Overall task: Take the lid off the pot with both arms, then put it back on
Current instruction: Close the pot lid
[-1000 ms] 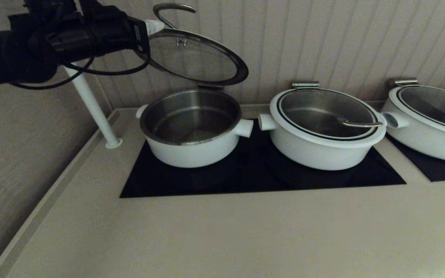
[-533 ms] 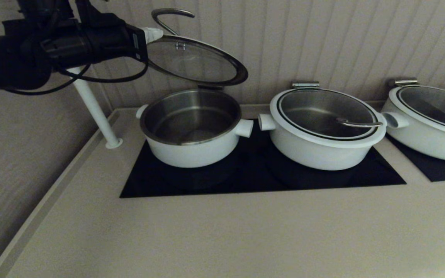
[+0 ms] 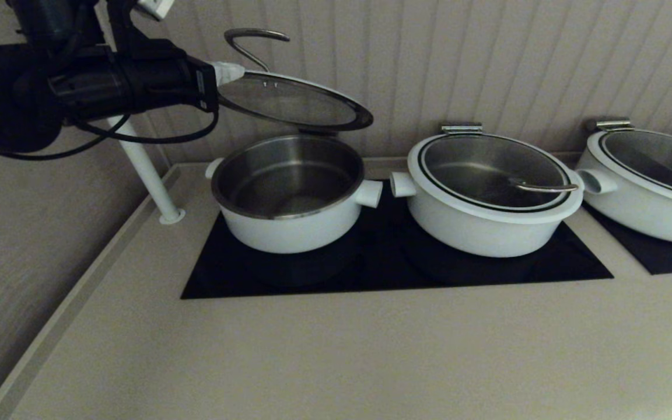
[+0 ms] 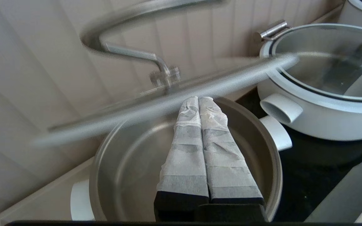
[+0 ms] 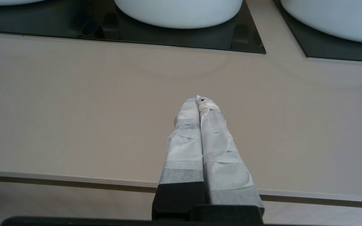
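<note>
Dim and brownish from the head, brighter from both wrists. Blurred lid [image 4: 168, 103] rim just past the left gripper [image 4: 199, 99] tips. Small white glints on the black cooktop [image 4: 341, 175] beside them.

A wide white pot [image 3: 490, 219] with a glass lid [image 3: 490, 172] and steel loop handle sits centre-right on a black cooktop panel [image 3: 394, 265]. Another lidded white pot [image 3: 648, 204] stands at far right on a second black panel [image 3: 671, 256]. A white pole [image 3: 137, 160] rises tilted from the beige counter [image 3: 336, 350] at far left, before a ribbed wall [image 3: 487, 58].
</note>
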Motion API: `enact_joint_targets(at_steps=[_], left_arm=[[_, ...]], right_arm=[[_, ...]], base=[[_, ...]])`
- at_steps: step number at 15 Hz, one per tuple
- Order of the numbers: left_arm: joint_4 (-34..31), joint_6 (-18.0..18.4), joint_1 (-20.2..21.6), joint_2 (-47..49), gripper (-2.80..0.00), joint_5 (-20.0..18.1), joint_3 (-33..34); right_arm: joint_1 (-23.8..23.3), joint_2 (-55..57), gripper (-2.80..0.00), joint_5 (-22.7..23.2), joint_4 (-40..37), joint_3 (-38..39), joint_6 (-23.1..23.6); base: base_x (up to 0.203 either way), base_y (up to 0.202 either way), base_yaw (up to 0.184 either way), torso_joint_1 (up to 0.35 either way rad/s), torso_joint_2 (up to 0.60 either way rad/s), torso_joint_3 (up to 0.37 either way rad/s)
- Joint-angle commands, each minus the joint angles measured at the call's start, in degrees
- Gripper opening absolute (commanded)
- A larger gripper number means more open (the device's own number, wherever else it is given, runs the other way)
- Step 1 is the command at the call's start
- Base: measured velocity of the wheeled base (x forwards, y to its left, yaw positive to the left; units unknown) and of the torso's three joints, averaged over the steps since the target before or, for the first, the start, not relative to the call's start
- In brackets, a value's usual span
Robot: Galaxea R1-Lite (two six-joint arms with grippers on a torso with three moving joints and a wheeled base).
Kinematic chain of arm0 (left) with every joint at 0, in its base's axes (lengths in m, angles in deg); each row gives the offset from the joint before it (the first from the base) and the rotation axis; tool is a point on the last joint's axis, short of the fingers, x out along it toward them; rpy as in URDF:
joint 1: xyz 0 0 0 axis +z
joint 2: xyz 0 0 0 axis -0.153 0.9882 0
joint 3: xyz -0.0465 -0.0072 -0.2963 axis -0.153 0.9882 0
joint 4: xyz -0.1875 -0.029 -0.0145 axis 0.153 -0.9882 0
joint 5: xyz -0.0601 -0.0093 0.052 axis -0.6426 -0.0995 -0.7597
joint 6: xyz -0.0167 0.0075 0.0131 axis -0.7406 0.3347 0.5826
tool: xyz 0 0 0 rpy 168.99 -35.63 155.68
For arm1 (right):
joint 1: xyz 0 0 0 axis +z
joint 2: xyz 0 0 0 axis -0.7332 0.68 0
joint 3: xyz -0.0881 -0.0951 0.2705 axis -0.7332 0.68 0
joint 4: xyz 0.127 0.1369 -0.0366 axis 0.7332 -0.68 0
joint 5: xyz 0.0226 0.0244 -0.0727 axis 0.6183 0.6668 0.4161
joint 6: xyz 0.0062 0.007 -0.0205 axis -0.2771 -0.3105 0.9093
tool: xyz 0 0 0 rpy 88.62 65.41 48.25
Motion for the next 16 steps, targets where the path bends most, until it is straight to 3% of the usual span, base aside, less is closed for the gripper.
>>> enact_joint_targets(at_steps=[1, 6, 16], left_arm=[[0.23, 0.06, 0.02, -0.81, -2.8, -0.19, 0.54], [0.23, 0.16, 0.02, -1.59, -2.8, -0.11, 1.23], [1.28, 0.06, 0.02, 3.93, -2.8, -0.11, -6.22]], right_arm=[[0.01, -0.01, -2.8, 0.06, 0.01, 0.01, 0.04], [0.01, -0.01, -2.8, 0.06, 0.01, 0.01, 0.04], [0.01, -0.01, -2.8, 0.06, 0.01, 0.01, 0.04]], base=[[0.0, 0.0, 0.0, 0.0, 0.0, 0.0], [0.0, 0.0, 0.0, 0.0, 0.0, 0.0], [0.0, 0.0, 0.0, 0.0, 0.0, 0.0]])
